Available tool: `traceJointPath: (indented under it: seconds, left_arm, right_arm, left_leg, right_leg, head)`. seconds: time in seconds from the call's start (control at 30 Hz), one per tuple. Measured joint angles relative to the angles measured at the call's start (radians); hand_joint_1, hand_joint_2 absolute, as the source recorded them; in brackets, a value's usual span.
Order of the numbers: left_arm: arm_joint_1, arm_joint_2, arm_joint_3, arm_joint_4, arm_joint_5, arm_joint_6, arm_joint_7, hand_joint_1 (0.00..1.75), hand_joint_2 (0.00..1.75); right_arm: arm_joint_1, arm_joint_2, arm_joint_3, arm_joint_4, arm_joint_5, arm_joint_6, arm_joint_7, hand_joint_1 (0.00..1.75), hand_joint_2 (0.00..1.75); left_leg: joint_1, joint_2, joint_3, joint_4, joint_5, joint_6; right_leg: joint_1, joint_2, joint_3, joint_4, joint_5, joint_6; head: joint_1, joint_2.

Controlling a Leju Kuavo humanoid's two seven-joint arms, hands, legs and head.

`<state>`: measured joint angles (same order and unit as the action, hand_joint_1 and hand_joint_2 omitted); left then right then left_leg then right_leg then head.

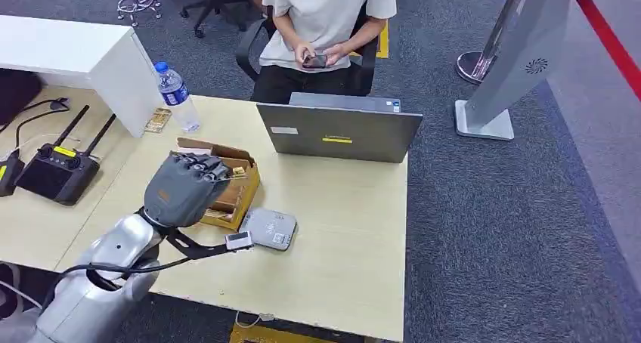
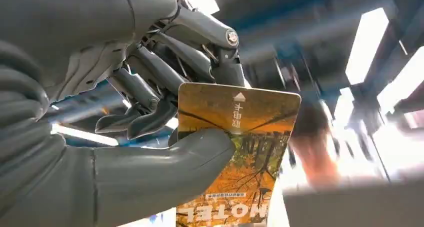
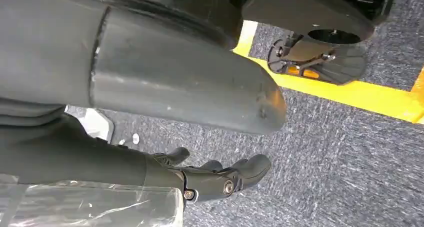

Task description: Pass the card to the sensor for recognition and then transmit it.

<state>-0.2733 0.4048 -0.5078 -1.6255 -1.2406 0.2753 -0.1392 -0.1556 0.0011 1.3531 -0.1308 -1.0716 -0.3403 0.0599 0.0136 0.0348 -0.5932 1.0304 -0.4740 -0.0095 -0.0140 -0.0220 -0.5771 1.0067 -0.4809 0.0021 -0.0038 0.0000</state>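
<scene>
Already the left hand (image 2: pixel 150 102) pinches the card (image 2: pixel 240 152) — the grey sensor (image 1: pixel 270 228) and handover remain — right hand's (image 3: pixel 215 179) fingers apart, empty.

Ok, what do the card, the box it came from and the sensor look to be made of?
Card: probably glossy plastic; printed autumn picture, rounded corners, stays flat in the left robot hand.
Box: corrugated cardboard, matte brown, flaps open.
Sensor: seemingly moulded grey plastic, smooth, rounded edges.

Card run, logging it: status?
Left hand pinches card above box. Right hand hangs empty. Sensor beside box, unobstructed.
</scene>
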Motion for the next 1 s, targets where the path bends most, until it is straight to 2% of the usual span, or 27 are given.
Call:
traceJointPath:
  seconds: [0.17, 0.43, 0.6, 0.83, 1.0]
  left_arm:
    - [-0.033, -0.01, -0.066, 0.071, -0.006, -0.04, 0.024, 1.75, 1.75]
    - [-0.133, -0.108, -0.116, 0.263, -0.003, -0.042, 0.039, 1.75, 1.75]
    - [-0.162, -0.143, -0.137, 0.329, 0.01, -0.11, 0.048, 1.75, 1.75]
    - [-0.188, -0.139, -0.176, 0.376, 0.068, -0.193, 0.032, 1.75, 1.75]
    - [-0.187, -0.093, -0.207, 0.37, 0.123, -0.253, 0.031, 1.75, 1.75]
  right_arm:
    - [-0.001, 0.0, 0.001, 0.001, 0.008, 0.006, 0.013, 0.0, 0.0]
    - [-0.014, 0.002, 0.013, 0.001, 0.014, 0.015, 0.033, 0.0, 0.0]
    - [-0.016, 0.005, 0.021, 0.001, 0.009, 0.015, 0.033, 0.0, 0.0]
    - [-0.014, 0.006, 0.032, 0.001, -0.007, 0.015, 0.032, 0.0, 0.0]
    - [-0.01, 0.006, 0.034, 0.002, -0.055, 0.019, 0.011, 0.0, 0.0]
  left_leg:
    - [0.0, 0.0, 0.0, 0.0, 0.001, -0.001]
    - [0.0, -0.001, 0.0, 0.001, 0.001, 0.0]
    - [0.0, -0.001, 0.0, 0.001, 0.001, 0.0]
    - [0.0, -0.001, 0.0, 0.001, 0.001, -0.001]
    - [0.001, 0.0, 0.0, 0.0, 0.001, -0.001]
  right_leg:
    - [0.0, 0.0, 0.0, 0.0, 0.001, -0.001]
    - [0.0, -0.001, 0.0, 0.0, 0.002, -0.001]
    - [0.0, 0.0, 0.0, 0.0, 0.002, -0.001]
    - [0.0, 0.0, 0.0, 0.0, 0.002, -0.001]
    - [0.001, 0.0, 0.0, 0.001, 0.002, -0.001]
  head:
    - [0.0, 0.0]
    - [0.0, 0.0]
    - [0.0, 0.0]
    - [0.0, 0.0]
    - [0.0, 0.0]
